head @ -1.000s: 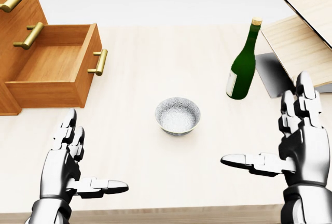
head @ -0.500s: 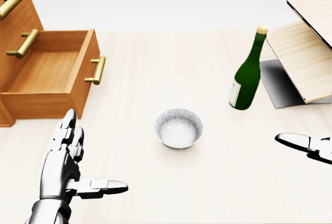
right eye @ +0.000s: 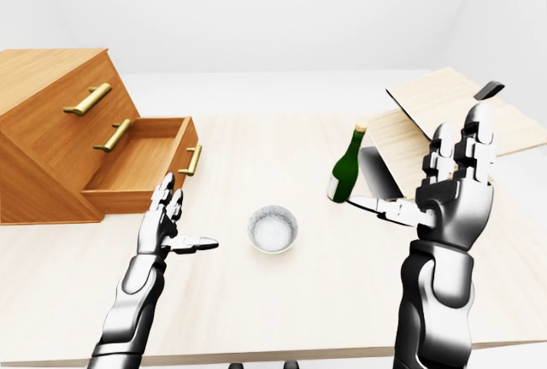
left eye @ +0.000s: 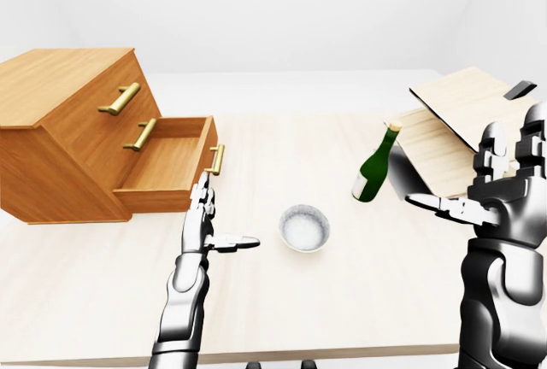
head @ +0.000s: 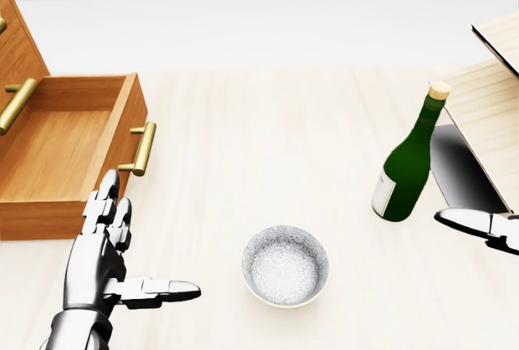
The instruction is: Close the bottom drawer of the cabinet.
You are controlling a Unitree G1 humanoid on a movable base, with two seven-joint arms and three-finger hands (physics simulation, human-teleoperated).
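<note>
Although the bottom drawer (head: 73, 151) is pulled well out of the cabinet (left eye: 64, 143), nothing is yet pressed against it. The left hand (head: 105, 261) is held with its fingers spread and straight, thumb out to the side, gripping nothing; the drawer's front panel is seen just above and slightly left of its fingertips in the head view, near but apart. The brass handle (head: 142, 149) is mounted on that panel, its long axis running along the panel's face, so a push would be directed across it, toward the cabinet at upper left. The right hand (right eye: 457, 181) is raised with fingers likewise apart and empty, well off to the right near the green bottle (head: 408, 164) and the pale boards (left eye: 466, 121). The left hand is judged clearly the nearer one for the push. Between it and the panel only bare desk (head: 268, 123) is seen. The bowl (head: 285, 266) lies to the hand's right, outside that path.
</note>
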